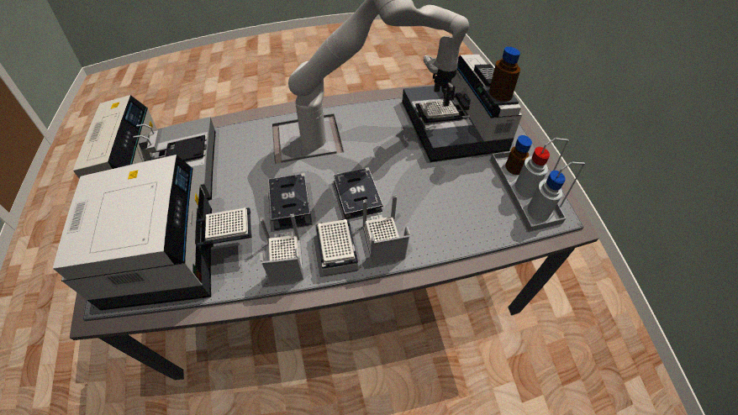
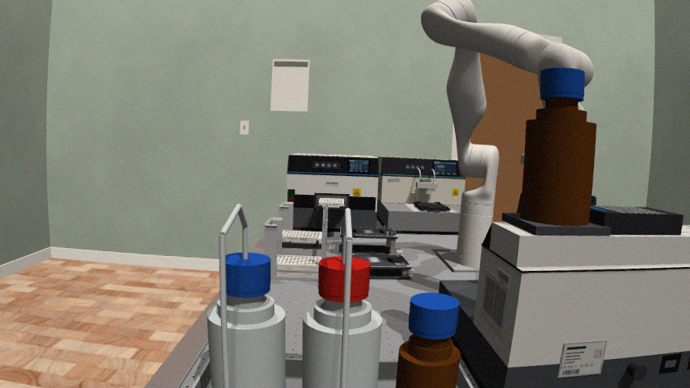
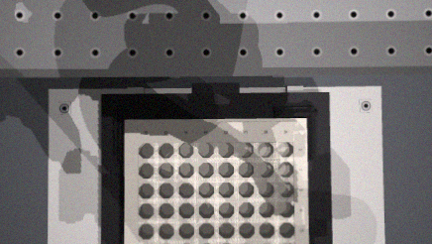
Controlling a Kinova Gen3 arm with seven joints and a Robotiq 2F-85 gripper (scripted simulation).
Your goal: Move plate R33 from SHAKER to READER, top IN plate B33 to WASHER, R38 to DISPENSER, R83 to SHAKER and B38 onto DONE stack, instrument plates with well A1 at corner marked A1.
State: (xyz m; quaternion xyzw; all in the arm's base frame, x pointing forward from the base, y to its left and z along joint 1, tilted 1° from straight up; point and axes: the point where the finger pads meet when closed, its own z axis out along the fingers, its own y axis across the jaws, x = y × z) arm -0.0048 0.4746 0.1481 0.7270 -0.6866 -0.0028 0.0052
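Note:
A white well plate [image 1: 437,109] lies flat in the black nest of the instrument at the back right of the deck. The wrist view shows it from above [image 3: 215,183], inside the black frame, with the arm's shadow across it. My gripper [image 1: 447,98] hangs just above this plate, open and empty. Its fingers do not show in the wrist view. Another plate [image 1: 227,223] lies on the tray of the large front left instrument. One more plate [image 1: 336,241] sits on the station between the two stack racks [image 1: 282,249] [image 1: 382,230], each with a plate inside.
The nests RG [image 1: 288,196] and N6 [image 1: 359,195] stand empty mid-deck. The back left instrument's black nest [image 1: 186,147] holds no plate. A brown bottle [image 1: 504,75] stands on the housing right of my gripper. Several bottles [image 1: 539,177] fill a tray at the right edge.

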